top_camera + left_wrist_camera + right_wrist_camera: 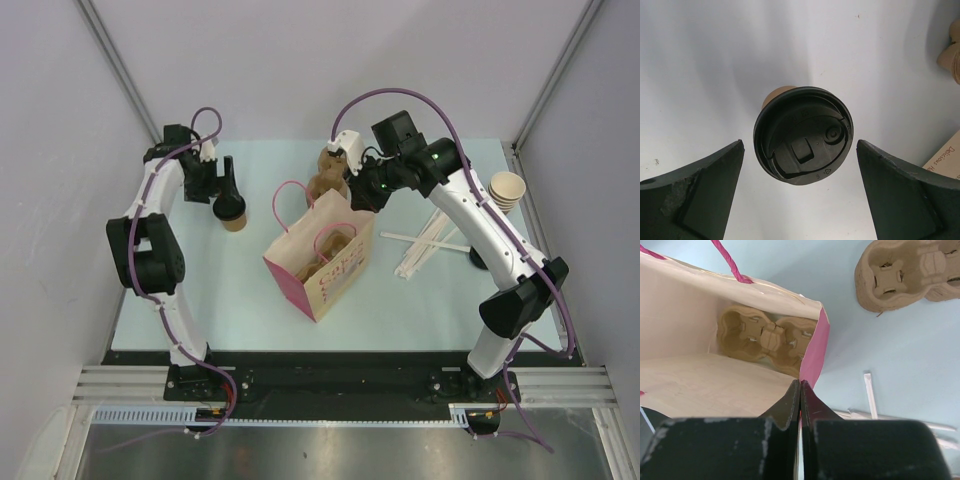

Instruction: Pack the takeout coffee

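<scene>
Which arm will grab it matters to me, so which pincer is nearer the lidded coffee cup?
Left. The left pincer stands open above the lidded coffee cup, a finger either side. The right pincer is away at the pink bag, pinching its rim.

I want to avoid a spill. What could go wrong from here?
1. The open left gripper stands over the cup; closing on the lid might pop it off.
2. The right gripper pinches only the rim of the bag; if it slips, the mouth may sag shut.
3. The carrier lies at the bag's bottom; a cup that misses a pocket might tip.
</scene>
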Robot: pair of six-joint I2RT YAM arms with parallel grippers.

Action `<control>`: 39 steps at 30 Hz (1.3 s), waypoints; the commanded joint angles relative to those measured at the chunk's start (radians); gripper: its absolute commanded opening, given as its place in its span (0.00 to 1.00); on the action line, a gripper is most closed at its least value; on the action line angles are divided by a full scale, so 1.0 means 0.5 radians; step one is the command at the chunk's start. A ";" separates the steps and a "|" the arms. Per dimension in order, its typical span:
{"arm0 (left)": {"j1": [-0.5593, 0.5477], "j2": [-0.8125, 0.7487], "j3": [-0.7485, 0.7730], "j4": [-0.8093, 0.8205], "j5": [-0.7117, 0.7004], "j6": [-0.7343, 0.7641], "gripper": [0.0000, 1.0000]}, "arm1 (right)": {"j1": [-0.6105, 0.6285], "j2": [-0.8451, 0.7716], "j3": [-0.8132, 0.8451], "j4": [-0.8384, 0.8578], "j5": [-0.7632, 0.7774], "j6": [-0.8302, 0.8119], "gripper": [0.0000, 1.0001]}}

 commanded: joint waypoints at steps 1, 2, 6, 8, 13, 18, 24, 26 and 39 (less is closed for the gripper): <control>-0.030 -0.094 -0.005 0.034 -0.010 -0.027 1.00 | -0.006 -0.010 0.074 0.038 -0.037 -0.023 0.00; -0.036 -0.091 -0.011 0.034 -0.016 -0.024 0.99 | -0.006 -0.010 0.077 0.035 -0.037 -0.023 0.00; -0.048 -0.070 -0.011 0.040 -0.025 -0.027 0.99 | -0.006 -0.007 0.077 0.032 -0.034 -0.026 0.00; -0.064 -0.058 -0.011 0.034 -0.050 -0.024 0.99 | -0.009 -0.007 0.077 0.035 -0.034 -0.026 0.00; -0.088 -0.033 -0.029 0.043 -0.084 -0.034 1.00 | -0.009 -0.001 0.077 0.038 -0.034 -0.026 0.00; -0.088 -0.030 -0.035 0.040 -0.136 -0.043 1.00 | -0.012 0.002 0.077 0.041 -0.034 -0.026 0.00; -0.091 -0.024 -0.051 0.027 -0.191 -0.031 0.99 | -0.012 0.011 0.077 0.038 -0.043 -0.023 0.00; -0.091 -0.024 -0.057 0.034 -0.167 -0.031 0.99 | -0.015 0.008 0.077 0.038 -0.043 -0.023 0.00; -0.110 -0.002 -0.063 0.061 -0.151 -0.031 1.00 | -0.019 0.023 0.087 0.038 -0.050 -0.026 0.00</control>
